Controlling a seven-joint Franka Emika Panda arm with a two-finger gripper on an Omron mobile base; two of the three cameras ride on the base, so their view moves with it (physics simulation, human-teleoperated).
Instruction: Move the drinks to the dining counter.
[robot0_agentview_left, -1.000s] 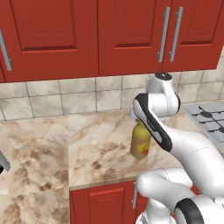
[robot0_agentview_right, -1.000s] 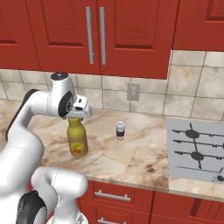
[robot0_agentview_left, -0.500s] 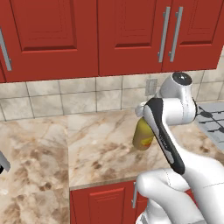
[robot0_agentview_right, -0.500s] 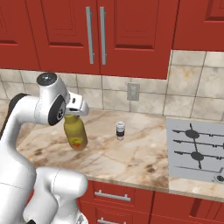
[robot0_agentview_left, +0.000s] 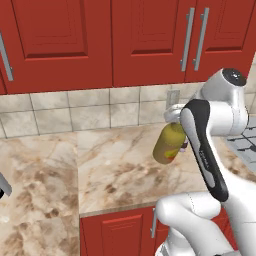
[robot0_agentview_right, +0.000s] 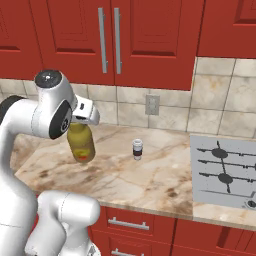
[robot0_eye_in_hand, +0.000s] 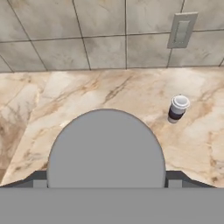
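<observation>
Olive-yellow bottle (robot0_agentview_right: 81, 145) hangs tilted above the marble desk (robot0_agentview_right: 150, 175), off its surface, its grey cap (robot0_eye_in_hand: 106, 148) clamped between the claw's (robot0_agentview_right: 86, 119) fingers. Small white container (robot0_agentview_right: 137, 149) with a dark band stands upright on the desk nearby, below a wall outlet (robot0_agentview_right: 152, 104).

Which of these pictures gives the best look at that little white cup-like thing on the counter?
The right base view: the small white container stands clear on the marble worktop, dark band visible. The hand view shows it from above, beside the bottle's grey cap. In the left base view I cannot make it out behind the arm.
</observation>
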